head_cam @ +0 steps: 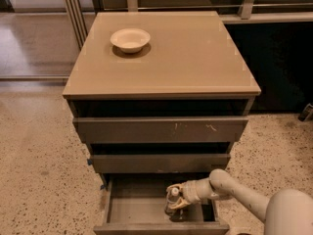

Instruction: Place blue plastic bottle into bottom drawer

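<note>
The blue plastic bottle (172,202), clear with a white cap, stands upright inside the open bottom drawer (134,209), right of its middle. My gripper (176,197) reaches in from the right on a cream arm and is shut on the bottle around its upper part. The bottle's base is at or just above the flat grey drawer floor; I cannot tell if it touches. The middle and scratched top drawers above are each pulled out slightly.
A cream shallow bowl (130,39) sits on the cabinet top (195,58) at the back left. Speckled floor surrounds the cabinet. A dark counter front stands to the right, and glass door frames at the back left.
</note>
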`<state>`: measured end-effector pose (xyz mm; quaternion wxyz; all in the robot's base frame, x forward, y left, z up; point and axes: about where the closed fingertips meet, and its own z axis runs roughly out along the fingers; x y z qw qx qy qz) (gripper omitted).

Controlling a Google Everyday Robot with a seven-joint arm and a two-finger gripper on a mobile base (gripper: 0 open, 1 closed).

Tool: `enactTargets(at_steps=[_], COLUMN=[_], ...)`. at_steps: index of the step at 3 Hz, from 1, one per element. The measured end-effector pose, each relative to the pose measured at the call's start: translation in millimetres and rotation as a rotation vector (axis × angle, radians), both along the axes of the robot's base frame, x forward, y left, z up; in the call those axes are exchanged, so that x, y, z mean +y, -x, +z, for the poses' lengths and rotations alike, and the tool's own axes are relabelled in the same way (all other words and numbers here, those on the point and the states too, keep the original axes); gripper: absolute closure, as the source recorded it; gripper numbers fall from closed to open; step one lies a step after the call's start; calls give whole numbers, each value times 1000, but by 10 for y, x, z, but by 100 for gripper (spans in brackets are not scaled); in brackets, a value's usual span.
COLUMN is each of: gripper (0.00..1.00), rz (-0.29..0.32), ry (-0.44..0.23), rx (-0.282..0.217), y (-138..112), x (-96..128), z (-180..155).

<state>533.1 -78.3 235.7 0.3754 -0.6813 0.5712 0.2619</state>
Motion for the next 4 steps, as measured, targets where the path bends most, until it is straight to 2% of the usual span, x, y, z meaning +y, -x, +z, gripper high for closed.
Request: enactTargets(at_steps=[1,2,4], gripper=[100,73,27], rz=[5,5,5], ry=[15,15,15], rx=[10,10,10], y=[-49,-53,-53], x=[13,14,14], z=[-152,-153,-153])
